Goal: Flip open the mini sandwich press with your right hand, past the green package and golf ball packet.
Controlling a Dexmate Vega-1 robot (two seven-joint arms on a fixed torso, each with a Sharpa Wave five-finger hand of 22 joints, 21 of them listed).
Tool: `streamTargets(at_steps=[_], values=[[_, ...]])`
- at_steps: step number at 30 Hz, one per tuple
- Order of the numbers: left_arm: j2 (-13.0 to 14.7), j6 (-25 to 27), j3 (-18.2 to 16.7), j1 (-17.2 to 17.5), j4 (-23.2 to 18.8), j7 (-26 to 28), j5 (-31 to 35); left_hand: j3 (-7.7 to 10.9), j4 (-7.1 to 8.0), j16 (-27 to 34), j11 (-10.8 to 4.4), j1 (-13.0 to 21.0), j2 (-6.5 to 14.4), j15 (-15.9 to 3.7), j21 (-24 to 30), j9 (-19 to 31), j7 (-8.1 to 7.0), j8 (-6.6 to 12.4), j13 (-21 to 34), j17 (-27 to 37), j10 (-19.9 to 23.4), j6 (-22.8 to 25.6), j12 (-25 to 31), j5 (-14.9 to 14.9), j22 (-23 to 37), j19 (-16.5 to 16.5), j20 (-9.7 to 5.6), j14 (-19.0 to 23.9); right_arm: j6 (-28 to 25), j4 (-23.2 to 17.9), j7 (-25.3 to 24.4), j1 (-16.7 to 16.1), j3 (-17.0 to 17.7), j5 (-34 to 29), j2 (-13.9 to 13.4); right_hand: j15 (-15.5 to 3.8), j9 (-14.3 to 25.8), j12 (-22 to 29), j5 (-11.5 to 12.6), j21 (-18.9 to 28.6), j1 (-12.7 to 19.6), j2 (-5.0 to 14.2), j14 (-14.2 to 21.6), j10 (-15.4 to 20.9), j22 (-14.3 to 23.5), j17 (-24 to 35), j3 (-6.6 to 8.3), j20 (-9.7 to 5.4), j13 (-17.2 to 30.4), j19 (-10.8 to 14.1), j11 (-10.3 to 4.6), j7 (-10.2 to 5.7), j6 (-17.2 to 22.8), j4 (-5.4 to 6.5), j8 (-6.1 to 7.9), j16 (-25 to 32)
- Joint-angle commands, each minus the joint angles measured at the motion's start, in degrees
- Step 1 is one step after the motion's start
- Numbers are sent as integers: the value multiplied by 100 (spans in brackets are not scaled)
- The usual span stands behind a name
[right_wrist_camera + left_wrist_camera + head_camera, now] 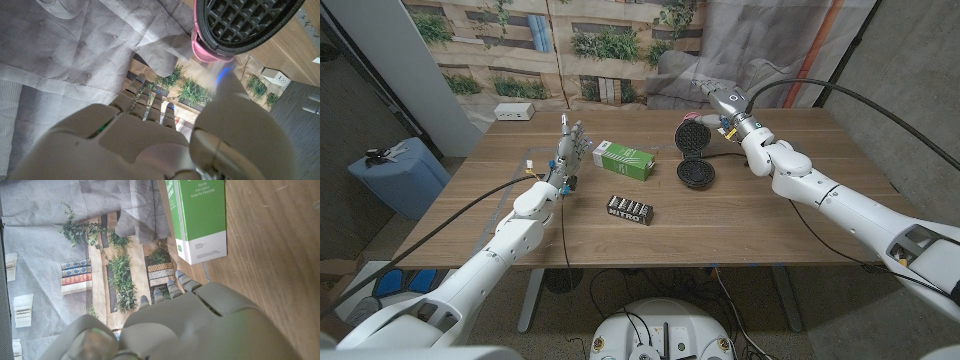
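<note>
Standing open near the table's (740, 230) far right part, the sandwich press (693, 150) has its lid tipped up and its lower plate lying flat, both dark and gridded. From the head view, whether the right hand (723, 103) touches the lid cannot be told: it hovers just behind and beside the raised lid, apparently holding nothing, its fingers small and partly lost against the backdrop. In the right wrist view the fingers (150, 102) curl loosely forward, slightly apart, with nothing between them, and the thumb reaches up toward the press's pink rim (205, 52), which is cut off at the frame's edge; contact there is unclear.

The left hand (571, 152) stands upright with fingers spread and empty, just beside the green package (623, 160). Its wrist view shows white print on the package's end that the head view does not resolve. Nearer the robot lies the golf ball packet (631, 209), apart from both.
</note>
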Motion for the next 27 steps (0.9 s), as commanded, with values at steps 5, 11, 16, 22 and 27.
streamTargets(at_steps=[5, 11, 16, 22, 27], values=[[1, 0, 0, 0, 0, -1, 0, -43, 3, 16, -3, -1, 298, -215, 36, 26, -46, 30, 14, 19, -31, -193, 39, 27, 15, 18, -20, -45, 200, -508, -200, -598, 523, 852, -284, 25, 16, -5, 19, -2, -96, 35, -21, -2, 12, 15, -23, -29, 9, -52, -19, -17, 24, 64, -30, -4], [0, -1, 1, 1, -2, 0, 1, -43, 4, 18, 4, -1, 298, -213, 37, 26, -46, 30, 14, 19, -37, -193, 37, 27, 15, 20, -18, -41, 261, -629, -303, -967, 901, 1541, -245, 21, 14, -9, 21, 2, -160, 62, -31, -16, 13, 21, -37, -49, 9, -56, -17, -2, 19, 90, -40, -4], [0, -2, 1, 2, -1, 1, 1, -43, 4, 19, 2, -1, 298, -216, 37, 26, -46, 28, 14, 20, -33, -196, 38, 27, 15, 20, -18, -38, 431, -632, -339, -1165, 1139, 2044, -240, 10, 13, -4, 24, 10, -212, 81, -28, -5, 12, 25, -51, -66, 9, -42, -13, 22, 40, 109, -39, 0], [-1, -2, 1, 3, -1, 1, 1, -44, 4, 17, -7, -1, 298, -211, 35, 26, -46, 28, 14, 20, -41, -198, 35, 27, 15, 17, -21, -42, 681, -585, -270, -1388, 1377, 2683, -226, 3, 11, -8, 26, 9, -286, 103, -62, -19, 13, 31, -71, -81, 8, -52, 4, 33, 59, 136, -41, -9], [-1, -3, 1, 3, -1, 1, 1, -44, 4, 17, -4, -2, 298, -210, 37, 26, -46, 28, 14, 20, -39, -198, 36, 27, 15, 22, -21, -42, 795, -548, -136, -1500, 1452, 2998, -266, -12, 9, -14, 27, 2, -345, 117, -75, -38, 13, 36, -89, -96, 8, -77, 7, 32, 52, 159, -51, -10]])
